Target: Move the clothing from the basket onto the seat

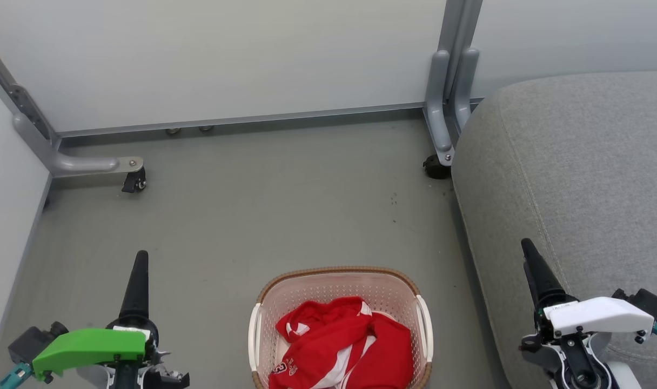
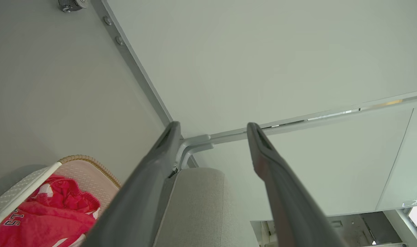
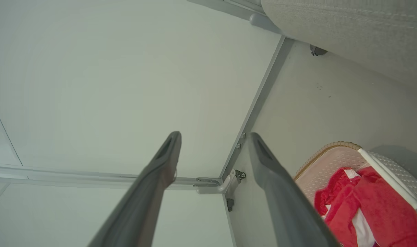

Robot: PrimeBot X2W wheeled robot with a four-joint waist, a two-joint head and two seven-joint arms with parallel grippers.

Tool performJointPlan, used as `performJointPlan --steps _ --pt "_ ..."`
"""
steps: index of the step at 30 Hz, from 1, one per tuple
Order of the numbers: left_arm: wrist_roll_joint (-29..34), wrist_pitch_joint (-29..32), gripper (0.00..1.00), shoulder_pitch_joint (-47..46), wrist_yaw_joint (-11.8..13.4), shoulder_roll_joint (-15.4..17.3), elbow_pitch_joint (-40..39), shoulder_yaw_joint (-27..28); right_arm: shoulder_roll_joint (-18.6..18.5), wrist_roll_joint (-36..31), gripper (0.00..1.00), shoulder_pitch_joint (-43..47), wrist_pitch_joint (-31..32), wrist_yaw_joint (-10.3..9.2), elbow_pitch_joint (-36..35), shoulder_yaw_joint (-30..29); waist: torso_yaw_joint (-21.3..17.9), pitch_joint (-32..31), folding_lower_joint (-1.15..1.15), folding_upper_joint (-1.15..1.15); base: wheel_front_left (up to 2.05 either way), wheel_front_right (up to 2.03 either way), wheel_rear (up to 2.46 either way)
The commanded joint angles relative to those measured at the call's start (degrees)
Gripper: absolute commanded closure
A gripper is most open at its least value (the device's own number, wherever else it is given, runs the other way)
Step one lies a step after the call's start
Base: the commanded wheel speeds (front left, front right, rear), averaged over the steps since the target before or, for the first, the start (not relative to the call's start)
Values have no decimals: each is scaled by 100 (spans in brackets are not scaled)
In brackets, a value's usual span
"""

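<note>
Grey floor [image 1: 226,227] | basket [image 1: 334,269] by seat [image 1: 577,162] holds red clothing [image 1: 339,340] | left pincer [image 2: 213,128], right pincer [image 3: 213,137] wide, empty, ready to grab

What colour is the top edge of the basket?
Brown, with a woven look; the basket rim shows best in the head view.
</note>
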Motion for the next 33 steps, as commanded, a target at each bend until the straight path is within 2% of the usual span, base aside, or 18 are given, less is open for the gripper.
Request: performJointPlan --steps 1,13,33 --pt "307 -67 0 -70 36 23 -163 -51 -36 -335 0 -24 -82 1 -137 63 -1 0 0 0 0 0 0" --pt "1589 -353 0 -22 200 31 -431 -395 -59 -1632 0 45 -367 1 -347 276 -15 9 0 0 0 0 0" --pt "3279 -747 0 20 384 43 -661 -782 -100 -3303 0 120 -765 2 -622 650 -43 3 0 0 0 0 0"
